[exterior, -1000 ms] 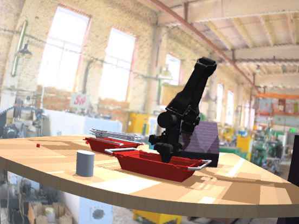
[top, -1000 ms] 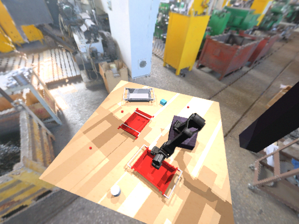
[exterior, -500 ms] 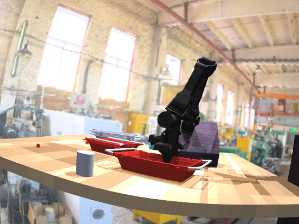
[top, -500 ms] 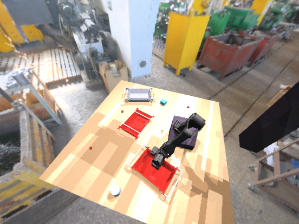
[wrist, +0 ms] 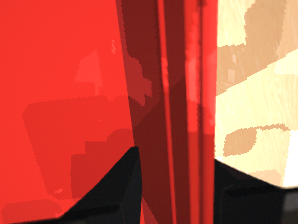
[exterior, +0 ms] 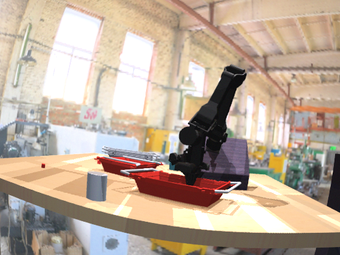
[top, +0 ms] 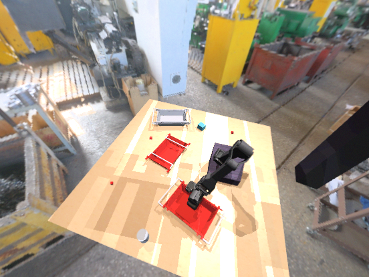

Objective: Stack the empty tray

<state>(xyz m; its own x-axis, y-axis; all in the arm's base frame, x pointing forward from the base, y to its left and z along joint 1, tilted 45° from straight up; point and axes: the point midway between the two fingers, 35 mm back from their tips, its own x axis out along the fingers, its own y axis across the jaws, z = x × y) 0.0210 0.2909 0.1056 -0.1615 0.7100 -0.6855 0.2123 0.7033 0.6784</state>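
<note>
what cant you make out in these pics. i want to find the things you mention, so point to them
- Far side of the grey cylinder (top: 142, 235) (exterior: 97, 186): turned away in the exterior view.
- Any small blocks in the smaller red tray (top: 168, 152) (exterior: 115, 166): none stand out in the top view; its near wall would hide them in the exterior view.
- Gripper (wrist: 156, 151) finger bases: cut off by the wrist view's lower edge.

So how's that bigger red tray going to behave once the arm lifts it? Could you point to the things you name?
The near red tray (top: 187, 214) (exterior: 175, 191) (wrist: 60, 60) looks like thin plastic, so probably light and slightly flexible. The gripper (top: 191, 205) (exterior: 190, 184) (wrist: 156, 151) pinches just one long wall, so it may tilt. Its white bars (top: 218, 231) (exterior: 229, 190), swung outward, might sway.
</note>
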